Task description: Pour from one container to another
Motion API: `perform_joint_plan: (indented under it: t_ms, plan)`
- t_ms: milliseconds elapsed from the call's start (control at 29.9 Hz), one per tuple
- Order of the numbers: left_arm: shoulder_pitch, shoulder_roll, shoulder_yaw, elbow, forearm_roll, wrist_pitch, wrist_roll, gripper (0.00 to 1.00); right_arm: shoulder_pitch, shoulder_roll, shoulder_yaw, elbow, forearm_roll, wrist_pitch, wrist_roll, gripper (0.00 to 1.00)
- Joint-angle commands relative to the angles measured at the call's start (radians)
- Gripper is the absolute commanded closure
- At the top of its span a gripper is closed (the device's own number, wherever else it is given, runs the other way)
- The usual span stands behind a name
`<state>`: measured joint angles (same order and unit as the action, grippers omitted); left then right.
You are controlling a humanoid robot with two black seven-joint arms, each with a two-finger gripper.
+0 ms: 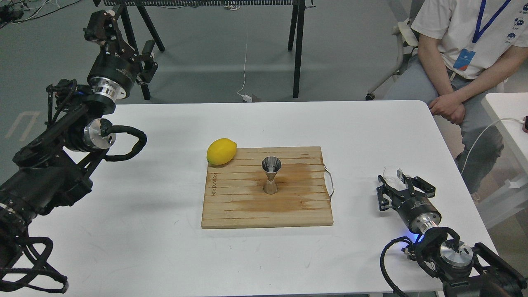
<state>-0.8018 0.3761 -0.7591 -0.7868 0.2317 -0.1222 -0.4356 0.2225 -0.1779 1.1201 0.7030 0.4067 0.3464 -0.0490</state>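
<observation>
While the jigger [271, 175] stands mid-frame on the board [235, 206], right gripper [394, 178] jaws flank the cup [392, 173] lower right; left gripper [108, 31] jaws unclear.

The jigger [271, 175] stands alone mid-board [231, 206], with bare board on every side. The lemon [221, 151] sits at the board's far left corner, well apart from it. Bare surface [354, 136] lies between board and cup [392, 173].

The desk [165, 247] is plain white. The board [239, 206] is pale wood, striped with thin grooves and stained darker brown across its middle. The lemon [221, 151] is bright yellow. The jigger [271, 176] is shiny silver steel. The cup [392, 173] is clear, colourless. Both arms are black with silver joints; a blue light [402, 239] glows on the right one.
</observation>
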Motion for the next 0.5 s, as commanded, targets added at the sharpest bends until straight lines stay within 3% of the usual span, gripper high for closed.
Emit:
perform_joint_plan:
  t_ms: [0, 100, 201, 468]
  plan:
    - [0.000, 0.000, 0.000, 0.000, 0.000, -0.001, 0.000, 0.00, 0.000, 0.000, 0.000, 0.010, 0.001, -0.003, 0.000, 0.40]
    - [0.000, -0.003, 0.000, 0.000, 0.001, -0.001, 0.000, 0.00, -0.003, -0.002, 0.000, 0.013, 0.001, -0.003, 0.000, 0.30]
    - [0.000, -0.005, 0.000, 0.000, 0.001, 0.001, 0.000, 0.00, -0.011, -0.005, 0.001, 0.027, 0.017, -0.004, 0.000, 0.11]
    - [0.000, -0.006, 0.000, 0.000, 0.000, 0.001, 0.000, 0.00, -0.029, -0.011, 0.013, 0.095, 0.035, -0.026, 0.000, 0.03]
